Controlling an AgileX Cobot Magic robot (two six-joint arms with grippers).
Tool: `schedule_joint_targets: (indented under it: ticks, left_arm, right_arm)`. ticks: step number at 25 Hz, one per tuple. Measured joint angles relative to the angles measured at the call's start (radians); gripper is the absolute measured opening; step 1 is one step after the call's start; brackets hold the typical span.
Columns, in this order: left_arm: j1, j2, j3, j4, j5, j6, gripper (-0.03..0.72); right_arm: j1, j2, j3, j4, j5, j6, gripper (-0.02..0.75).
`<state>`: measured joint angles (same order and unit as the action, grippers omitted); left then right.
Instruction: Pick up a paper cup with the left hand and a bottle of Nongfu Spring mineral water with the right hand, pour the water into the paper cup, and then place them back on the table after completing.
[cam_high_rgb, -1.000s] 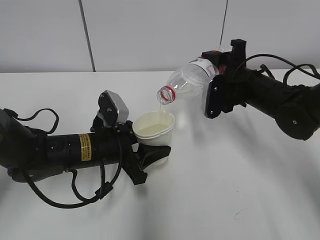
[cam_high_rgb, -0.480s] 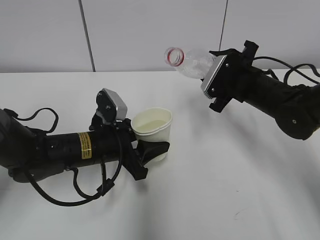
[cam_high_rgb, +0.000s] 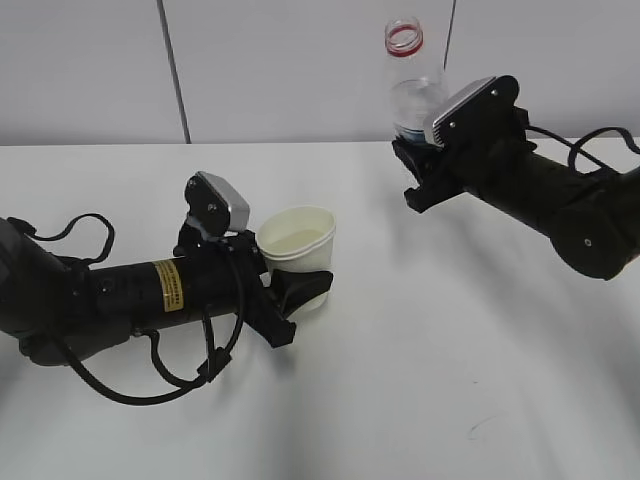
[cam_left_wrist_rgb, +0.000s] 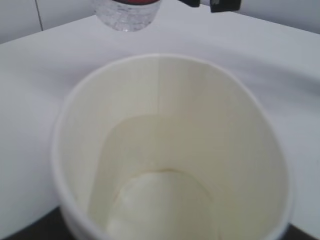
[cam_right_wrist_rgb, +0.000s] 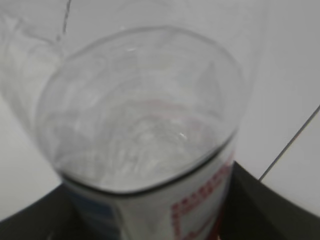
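The white paper cup (cam_high_rgb: 297, 245) is held by my left gripper (cam_high_rgb: 300, 292), whose black fingers close round its lower part, near the white table (cam_high_rgb: 420, 380). In the left wrist view the cup (cam_left_wrist_rgb: 170, 150) fills the frame, with clear water (cam_left_wrist_rgb: 160, 205) in its bottom. My right gripper (cam_high_rgb: 425, 165) is shut on the clear Nongfu Spring bottle (cam_high_rgb: 410, 80), which stands upright with its open red-ringed mouth up, raised at the back right. In the right wrist view the bottle (cam_right_wrist_rgb: 145, 125) fills the frame, its red-and-white label low in it.
The grey wall with vertical seams stands behind the table. The bottle's base (cam_left_wrist_rgb: 127, 12) shows at the top of the left wrist view, beyond the cup. Small dark scuff marks (cam_high_rgb: 480, 428) lie on the table at the front right.
The right gripper has swung the bottle from tilted mouth-down over the cup to upright. The stream of water has stopped. The cup has shifted slightly left.
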<state>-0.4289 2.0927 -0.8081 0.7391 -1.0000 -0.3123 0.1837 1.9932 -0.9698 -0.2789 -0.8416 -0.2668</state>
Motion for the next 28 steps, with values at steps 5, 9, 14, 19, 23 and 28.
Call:
schedule_joint_targets:
  ticks: [5,9,14,19,23,28]
  left_arm:
    - [0.000,0.000,0.000,-0.037,0.004,0.013,0.367]
    - [0.000,0.000,0.000,-0.086,0.033,0.047,0.367]
    - [0.000,0.000,0.000,-0.187,0.054,0.104,0.367]
    - [0.000,0.000,0.000,-0.324,0.054,0.172,0.367]
    - [0.015,0.000,0.000,-0.385,0.054,0.185,0.367]
    - [0.062,0.000,0.000,-0.426,0.051,0.192,0.367]
  right_arm:
    - [0.000,0.000,0.000,0.042,0.015,0.145,0.440]
    - [0.000,0.000,0.000,0.101,0.021,0.210,0.440]
    - [0.000,0.000,0.000,0.129,0.068,0.267,0.440]
    - [0.000,0.000,0.000,0.131,0.117,0.310,0.440]
    - [0.000,0.000,0.000,0.133,0.121,0.331,0.440]
    - [0.000,0.000,0.000,0.133,0.121,0.364,0.440]
